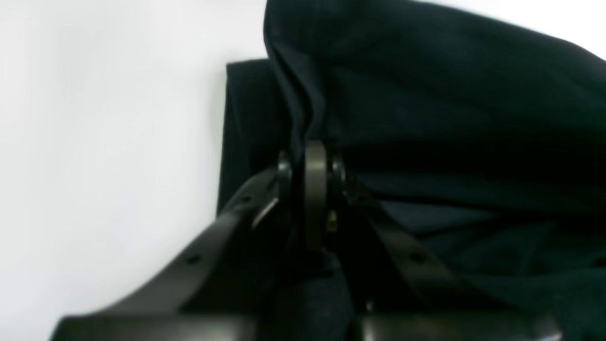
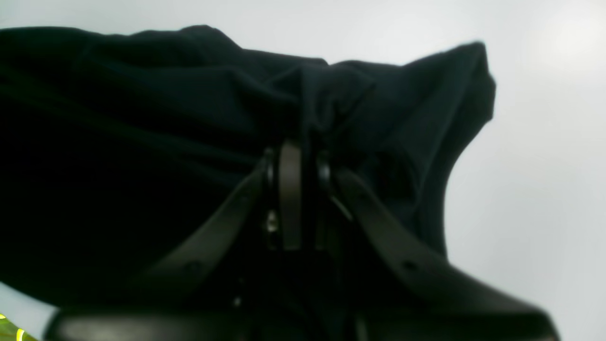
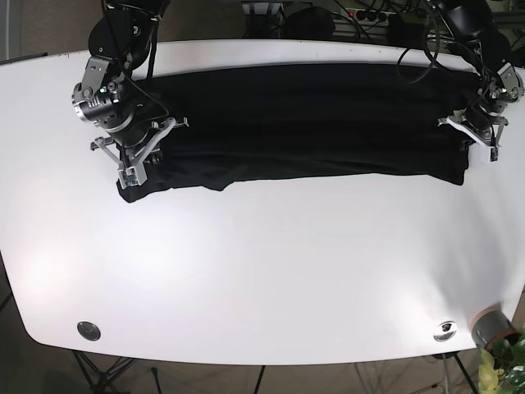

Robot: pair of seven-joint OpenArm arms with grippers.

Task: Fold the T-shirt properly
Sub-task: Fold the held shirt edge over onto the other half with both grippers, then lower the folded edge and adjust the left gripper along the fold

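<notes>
Black cotton T-shirt spans the white bench; wrist views, blurred, show left hand and right hand each clenched on shirt cloth.

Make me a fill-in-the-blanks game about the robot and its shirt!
1. The T-shirt is the color ____.
2. It lies on a ____ table.
3. The left pincer is ____ on the cloth.
4. The right pincer also grips the ____.

Missing words: black; white; shut; T-shirt

T-shirt cut off by wrist-view edges (both blurred), folds indistinct
</notes>
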